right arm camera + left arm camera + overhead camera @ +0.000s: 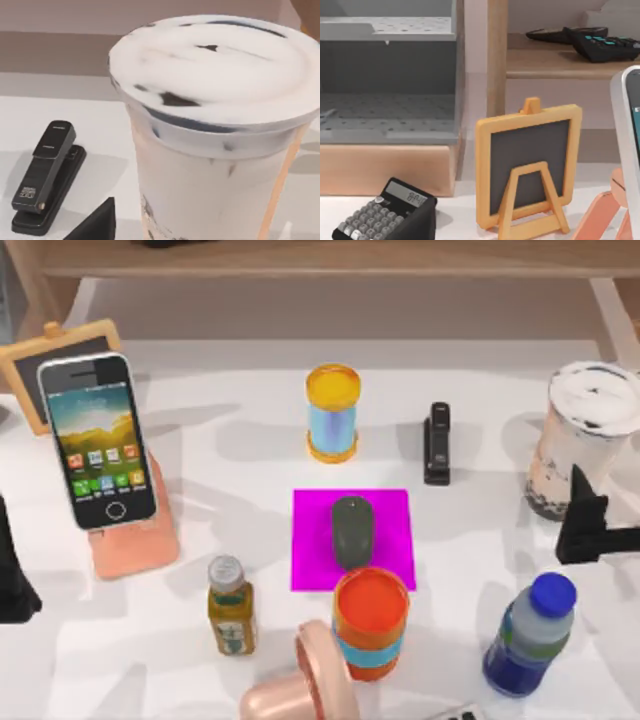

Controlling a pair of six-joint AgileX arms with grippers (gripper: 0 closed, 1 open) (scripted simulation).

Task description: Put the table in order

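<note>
Your right end effector (580,502) sits just beside the milk tea cup (583,440) on the surface (220,450), grip state unclear, likely approaching; next, close around it.

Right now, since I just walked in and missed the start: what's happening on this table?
Nothing is held yet. The right gripper sits at the table's right edge, close beside the milk tea cup, with the black stapler further left. The left gripper waits at the left edge near the phone on its stand. A grey mouse lies on the magenta mat, with bottles and cans standing around it.
</note>
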